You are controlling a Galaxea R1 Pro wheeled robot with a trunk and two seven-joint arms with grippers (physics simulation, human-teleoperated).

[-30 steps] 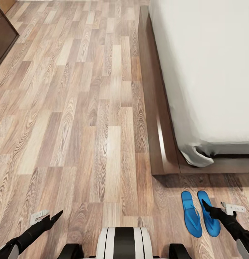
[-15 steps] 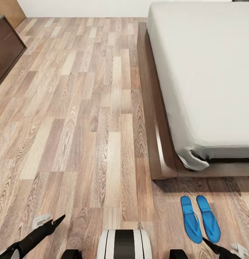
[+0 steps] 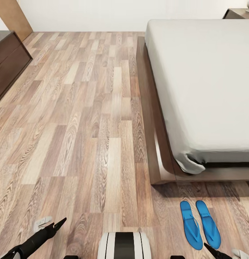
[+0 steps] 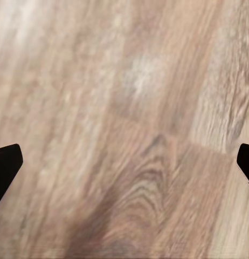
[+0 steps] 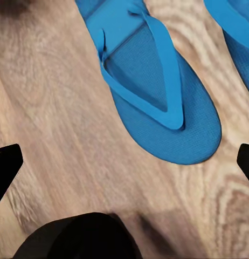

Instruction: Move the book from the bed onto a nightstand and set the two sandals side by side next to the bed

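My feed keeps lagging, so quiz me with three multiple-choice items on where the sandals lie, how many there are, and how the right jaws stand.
1. Where do the sandals lie?
A. on the mattress
B. on the floor by the foot corner of the bed
C. on the dark cabinet at the left

2. How many blue sandals are there?
A. one
B. two
C. three

3. How does the right gripper stand?
A. jaws spread, holding nothing
B. shut on a sandal
C. shut on a book

Answers:
1 B: the head view shows them on the planks just off the frame's corner.
2 B: two lie side by side there.
3 A: the right wrist view has the fingertips at opposite edges, with a sandal lying free on the floor beyond them.
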